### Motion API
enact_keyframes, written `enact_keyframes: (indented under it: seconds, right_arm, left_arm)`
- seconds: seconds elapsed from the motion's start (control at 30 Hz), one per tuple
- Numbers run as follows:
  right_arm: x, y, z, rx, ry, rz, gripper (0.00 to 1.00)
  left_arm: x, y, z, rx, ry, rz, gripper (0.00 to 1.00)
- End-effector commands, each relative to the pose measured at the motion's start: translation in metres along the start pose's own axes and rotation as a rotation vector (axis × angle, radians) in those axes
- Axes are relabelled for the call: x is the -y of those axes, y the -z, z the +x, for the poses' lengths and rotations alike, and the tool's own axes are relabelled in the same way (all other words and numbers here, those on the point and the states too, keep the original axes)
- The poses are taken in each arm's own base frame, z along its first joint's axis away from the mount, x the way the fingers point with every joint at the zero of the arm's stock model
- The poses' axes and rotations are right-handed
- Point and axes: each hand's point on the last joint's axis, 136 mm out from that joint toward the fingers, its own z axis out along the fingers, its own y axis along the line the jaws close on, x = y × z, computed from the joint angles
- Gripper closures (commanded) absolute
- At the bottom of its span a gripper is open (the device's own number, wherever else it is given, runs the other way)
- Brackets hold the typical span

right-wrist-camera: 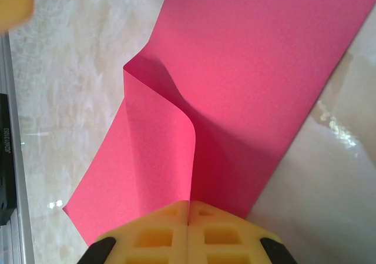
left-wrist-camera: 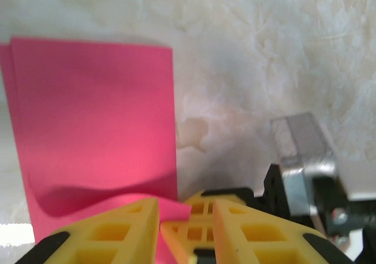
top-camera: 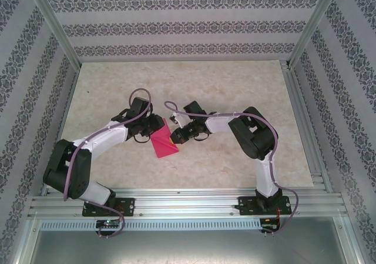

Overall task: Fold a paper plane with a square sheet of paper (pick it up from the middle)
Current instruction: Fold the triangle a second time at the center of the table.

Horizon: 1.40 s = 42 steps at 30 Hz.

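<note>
The square sheet of paper (top-camera: pixel 164 145) lies mid-table between the two arms, magenta and doubled over into a rectangle (left-wrist-camera: pixel 94 123). One corner flap curls up off the flat part (right-wrist-camera: pixel 158 152). My right gripper (right-wrist-camera: pixel 189 204) is shut on the edge of that raised flap, its yellow fingers pressed together. It reaches in from the right (top-camera: pixel 175 136). My left gripper (left-wrist-camera: pixel 185 205) sits at the sheet's upper left corner (top-camera: pixel 156 127) with its jaws apart. The lifted paper corner and the right gripper's fingertips (left-wrist-camera: pixel 200 220) lie below them.
The pale marble-patterned table (top-camera: pixel 235 99) has patterned walls on three sides. Aluminium rails (top-camera: pixel 188 202) run along its near edge where both arm bases are bolted. The right arm's metal wrist part (left-wrist-camera: pixel 302 152) sits close to my left fingers.
</note>
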Motion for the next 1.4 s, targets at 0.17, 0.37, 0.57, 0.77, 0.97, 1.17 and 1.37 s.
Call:
enact_keyframes:
  seconds: [0.17,0.37,0.57,0.77,0.97,1.17,1.37]
  right_arm:
    - [-0.001,-0.011,0.016,-0.061,0.015,0.015,0.98]
    - [0.001,-0.010,0.016,-0.065,0.015,0.022,0.98]
    - [0.001,-0.010,0.017,-0.073,0.017,0.029,0.98]
    - [0.002,-0.010,0.020,-0.080,0.013,0.038,0.98]
    - [0.003,-0.010,0.022,-0.082,0.009,0.042,0.98]
    - [0.004,-0.010,0.020,-0.079,0.010,0.044,0.98]
    - [0.006,-0.010,0.022,-0.084,0.009,0.045,0.98]
  left_arm:
    - [-0.005,-0.025,0.023,-0.047,0.086,0.080,0.69]
    - [-0.030,-0.038,0.027,-0.016,0.085,0.017,0.69]
    - [-0.063,-0.049,0.040,-0.058,0.067,-0.113,0.68]
    - [-0.033,-0.036,0.028,-0.032,0.039,-0.034,0.67]
    - [0.009,-0.011,0.020,-0.004,0.018,0.088,0.64]
    - [-0.007,-0.029,0.036,-0.047,0.106,0.093,0.65]
    - [-0.022,-0.048,0.042,-0.056,0.108,0.055,0.65]
